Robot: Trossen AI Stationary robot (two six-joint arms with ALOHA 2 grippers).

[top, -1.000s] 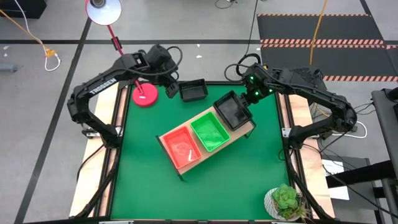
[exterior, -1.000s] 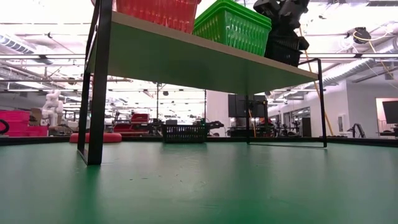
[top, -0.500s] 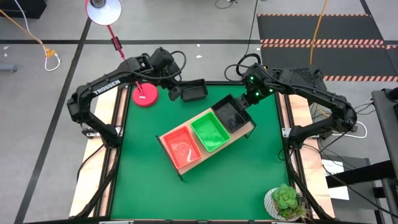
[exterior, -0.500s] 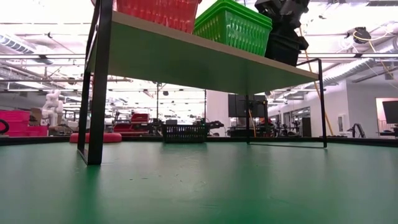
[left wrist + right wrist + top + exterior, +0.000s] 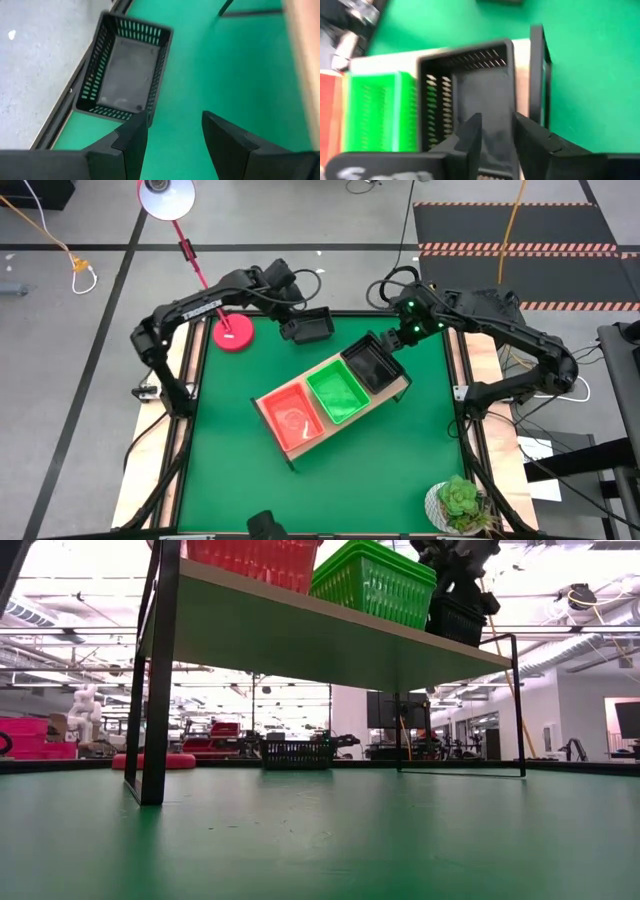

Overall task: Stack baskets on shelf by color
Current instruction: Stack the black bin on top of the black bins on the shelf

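The shelf [image 5: 398, 383] stands angled at mid-table and carries three stacks: orange-red baskets [image 5: 293, 418], green baskets [image 5: 336, 392] and black baskets [image 5: 371, 365] at its far end. One loose black basket [image 5: 312, 327] sits empty at the table's far edge; judged, it is the last item to stack. The left gripper [image 5: 171, 131] hovers just beside it, fingers spread, holding nothing. The right gripper [image 5: 495, 131] sits over the shelved black stack, fingers narrowly parted across its near wall.

Three baskets [image 5: 331, 392] side by side on the shelf [image 5: 266, 412], a fourth basket [image 5: 311, 326] behind
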